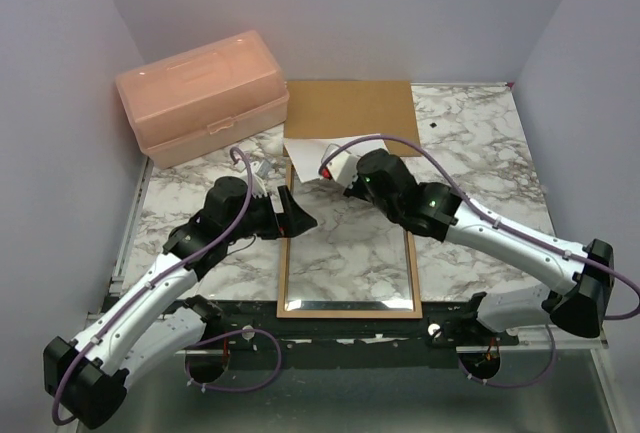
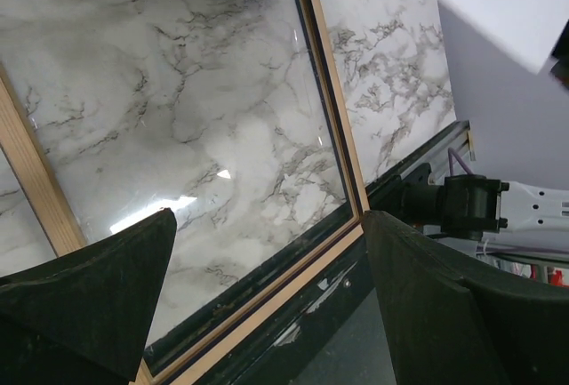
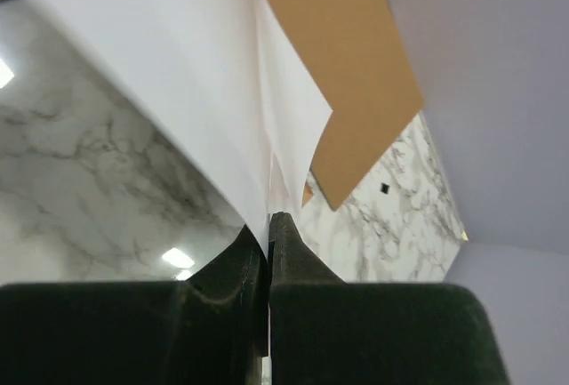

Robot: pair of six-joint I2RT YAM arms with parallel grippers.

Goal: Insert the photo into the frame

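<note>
The frame (image 1: 283,265) lies flat on the marble table, light wood face up, and the marble shows through its clear pane. My right gripper (image 1: 344,179) is shut on the photo (image 1: 312,151) and holds it bent above the frame's far end, mostly its white back showing. In the right wrist view the fingers (image 3: 269,218) pinch the photo's edge (image 3: 178,74). My left gripper (image 1: 297,215) hangs open over the frame's left rail. In the left wrist view it (image 2: 268,216) holds nothing, with the frame's rail (image 2: 333,92) below it.
A brown backing board (image 1: 350,108) lies flat beyond the frame at the back of the table. A peach plastic box (image 1: 200,95) stands at the back left. Grey walls close the table on three sides.
</note>
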